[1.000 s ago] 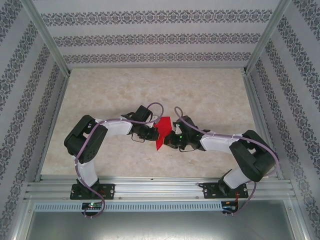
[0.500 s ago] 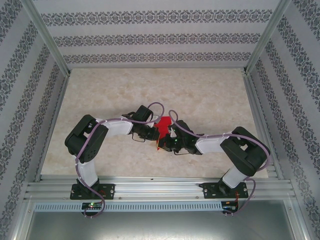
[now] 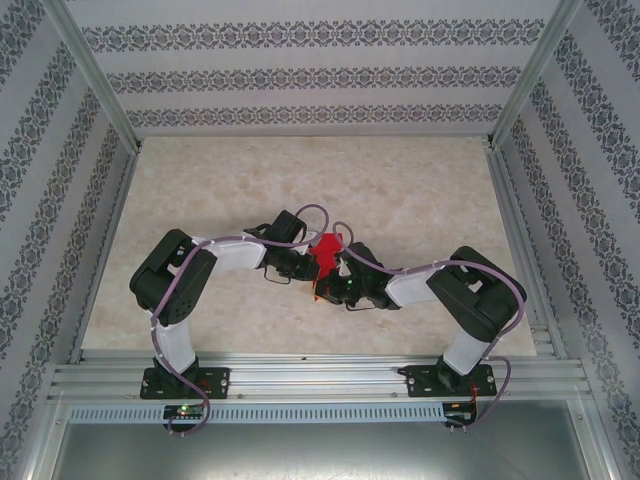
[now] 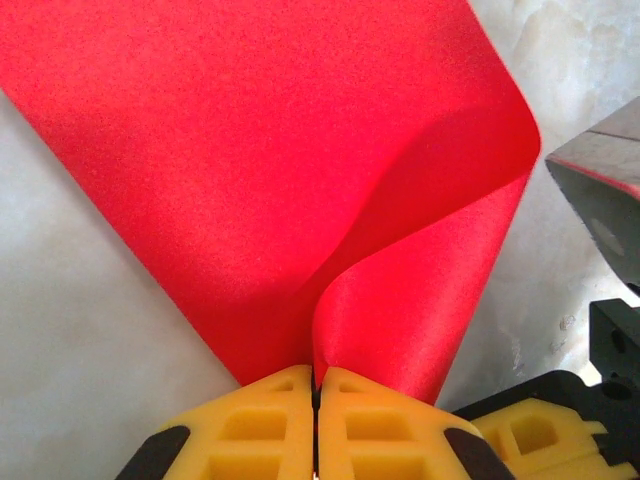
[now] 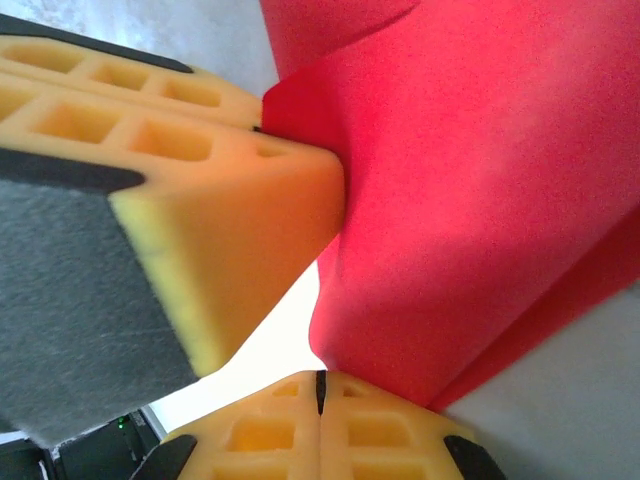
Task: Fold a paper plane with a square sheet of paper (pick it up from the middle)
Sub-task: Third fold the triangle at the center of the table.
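Paper, bright red, is sitting between the two wrists: the square sheet of paper (image 3: 325, 249) is being held over the middle of the table (image 3: 420, 190), slightly toward the near edge of the surface. Both side edges and the far edge are lying well apart from it.

In the left wrist view the sheet (image 4: 300, 170) is bending rather than lying flat. One broad flap is spreading up and to the left, while a second lobe is curling over to the right in a soft, rounded bend with no sharp crease showing.

The left gripper (image 4: 316, 385) is pinching the sheet, its yellow foam pads pressing together with the paper running into the seam between them. The right gripper (image 5: 320, 385) is clamping the paper (image 5: 480, 200) in the same way, pads meeting on the sheet's lower tip. The left gripper's fingers (image 5: 200, 190) are showing just beside it, touching the paper's edge.

From above, the two grippers are meeting almost nose to nose at the sheet, the left gripper (image 3: 307, 263) coming in from the left and the right gripper (image 3: 336, 276) from the right. Purple cables (image 3: 310, 212) are looping over both wrists.
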You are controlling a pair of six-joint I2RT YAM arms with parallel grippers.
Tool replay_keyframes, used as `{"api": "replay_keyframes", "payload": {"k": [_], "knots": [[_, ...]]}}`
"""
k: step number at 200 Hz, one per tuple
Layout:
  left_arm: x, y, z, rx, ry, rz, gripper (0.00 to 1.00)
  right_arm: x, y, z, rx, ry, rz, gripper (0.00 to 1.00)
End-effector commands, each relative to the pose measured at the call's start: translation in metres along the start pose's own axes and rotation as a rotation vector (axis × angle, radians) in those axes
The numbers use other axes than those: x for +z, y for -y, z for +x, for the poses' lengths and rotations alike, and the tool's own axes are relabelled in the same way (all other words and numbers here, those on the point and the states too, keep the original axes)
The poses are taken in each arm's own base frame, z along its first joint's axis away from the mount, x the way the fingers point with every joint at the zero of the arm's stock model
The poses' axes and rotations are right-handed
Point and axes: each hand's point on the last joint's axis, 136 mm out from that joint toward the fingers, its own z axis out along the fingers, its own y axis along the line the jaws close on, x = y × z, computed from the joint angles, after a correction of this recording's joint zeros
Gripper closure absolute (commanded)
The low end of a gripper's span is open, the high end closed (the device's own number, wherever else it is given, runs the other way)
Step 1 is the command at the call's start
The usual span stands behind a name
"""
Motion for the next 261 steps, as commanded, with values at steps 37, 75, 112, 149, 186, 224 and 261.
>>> {"api": "replay_keyframes", "payload": {"k": [37, 75, 112, 149, 186, 224, 261], "knots": [[0.016, -0.024, 0.03, -0.028, -0.098, -0.085, 0.91, 0.001, 0.023, 0.014, 0.031, -0.018, 0.053, 0.98], [0.015, -0.023, 0.029, -0.027, -0.096, -0.084, 0.91, -0.017, -0.007, 0.007, -0.038, 0.012, 0.033, 0.98], [0.015, -0.024, 0.029, -0.027, -0.098, -0.084, 0.91, -0.017, -0.023, 0.004, -0.064, -0.005, 0.003, 0.97], [0.016, -0.023, 0.029, -0.027, -0.098, -0.081, 0.91, 0.003, -0.025, 0.008, -0.064, -0.043, 0.01, 0.97], [0.016, -0.023, 0.03, -0.026, -0.1, -0.083, 0.91, 0.004, 0.011, 0.015, -0.028, -0.04, 0.116, 0.97], [0.015, -0.023, 0.029, -0.026, -0.099, -0.084, 0.91, 0.009, 0.029, 0.023, 0.006, -0.064, 0.134, 0.97], [0.015, -0.023, 0.029, -0.027, -0.1, -0.084, 0.91, -0.004, -0.002, 0.011, -0.024, -0.02, 0.052, 0.96]]}}
